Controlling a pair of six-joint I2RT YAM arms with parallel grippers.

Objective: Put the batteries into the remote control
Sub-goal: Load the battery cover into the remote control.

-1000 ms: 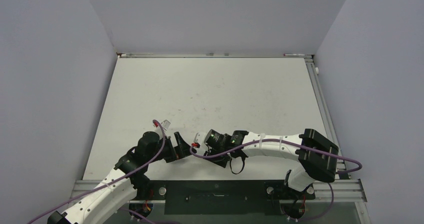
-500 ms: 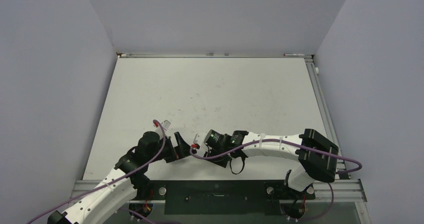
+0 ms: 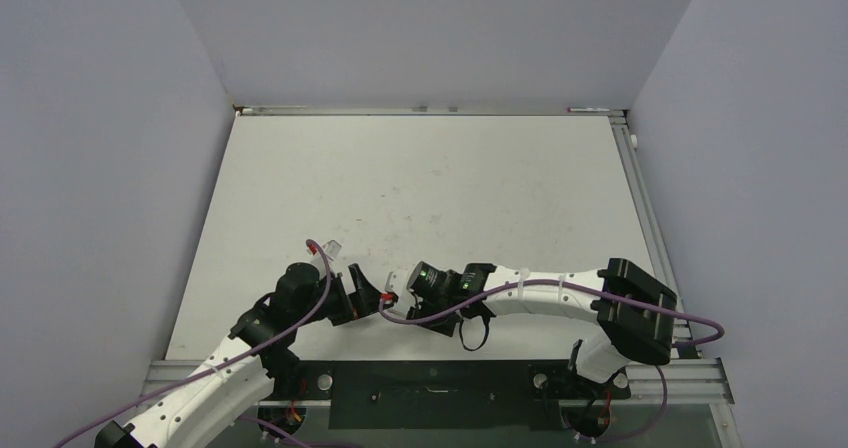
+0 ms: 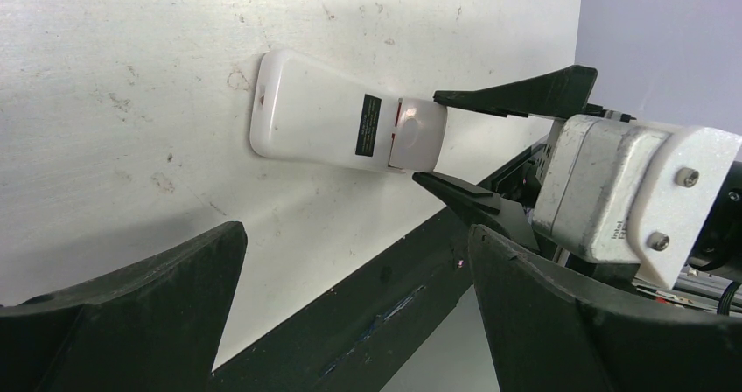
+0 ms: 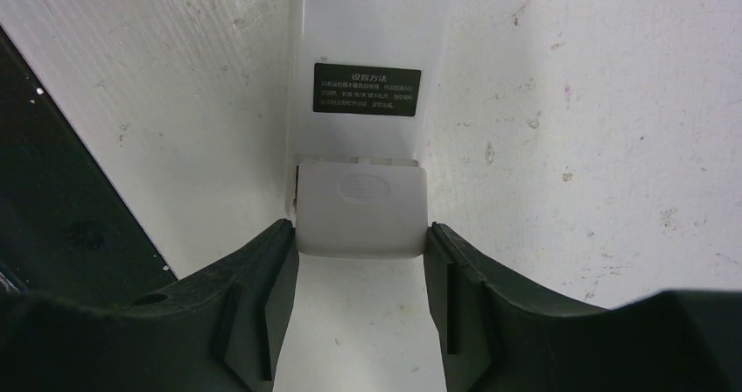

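Both arms are bunched up at the near edge of the counter [image 3: 420, 188], wrists angled in toward each other, and the remote control [image 4: 319, 121] lies flat between them with its plain white back up. The right end effector [image 5: 359, 234] has it: the two black fingers [image 5: 262, 278] press on either long side of the end nearest its wrist, pinching the body right at the battery cover [image 5: 360, 204], the little panel with the ribbed oval patch. Just beyond the cover, the black label [image 5: 367, 87] with white print faces straight up. From the left wrist the same grip shows side-on, one thin fingertip on each side of the remote's end, and a trace of red shows at the cover's seam. The left end effector [image 4: 357, 233] is spread wide, its fingers well apart and holding nothing, hovering over the counter short of the remote, which lies crosswise ahead of it, untouched by it. The remote sits close to the dark rail [image 4: 350, 322] running along the counter's front edge
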